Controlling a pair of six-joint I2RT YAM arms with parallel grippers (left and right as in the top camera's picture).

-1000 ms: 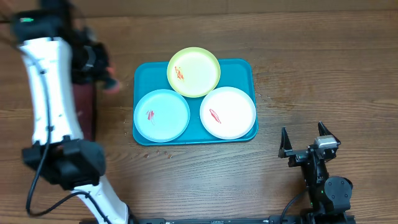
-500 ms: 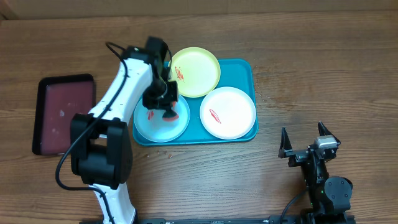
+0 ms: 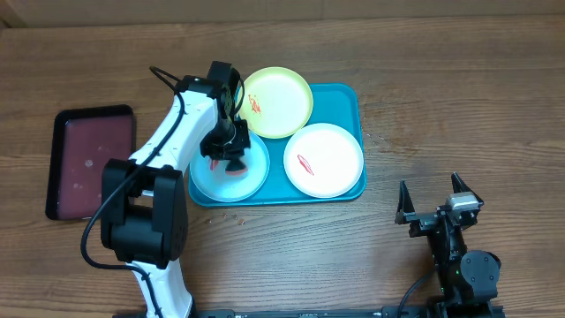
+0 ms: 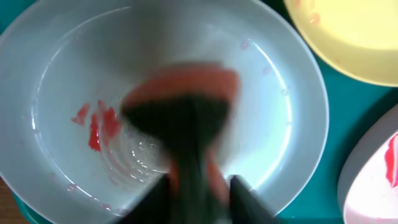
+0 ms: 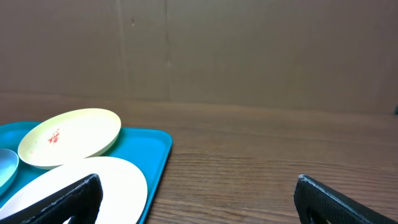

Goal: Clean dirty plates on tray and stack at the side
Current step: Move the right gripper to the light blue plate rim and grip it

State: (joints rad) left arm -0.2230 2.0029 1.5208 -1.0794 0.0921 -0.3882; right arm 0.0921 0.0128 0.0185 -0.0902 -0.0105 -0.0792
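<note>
- Since half a second ago the left arm has shifted only slightly over the light blue plate [image 3: 254, 179]. A full second ago it was still out by the maroon tray [image 3: 88, 163].
- Its left fingers [image 4: 149, 208] are narrowed around a dark-backed, reddish scrubbing pad [image 4: 186, 102]. The pad is blurred in the wrist view and looks to be pressed on the plate's middle.
- A red smear [image 4: 96, 127] remains left of the pad, with wet swirl marks beside it, so I judge this plate only partly cleaned.
- All three plates lie inside the turquoise tray [image 3: 355, 95]. The light blue one is at the front left and the white plate [image 3: 328, 155] at the front right. The yellow-green plate [image 3: 281, 104] is at the back, its rim hanging over the tray's far edge. The white and yellow-green plates each show a red mark.
- The right fingers [image 5: 56, 199] are spread wide and hold nothing, parked above the tabletop [image 3: 477, 79] well apart from the tray.
- The plates look light, stiff and smooth, and likely slippery where wet. A light plate could skate under the pad.
- For stacking, the raised rim is the sensible hold, pinched from the edge. The yellow-green plate's overhanging rim seems easiest to reach.
</note>
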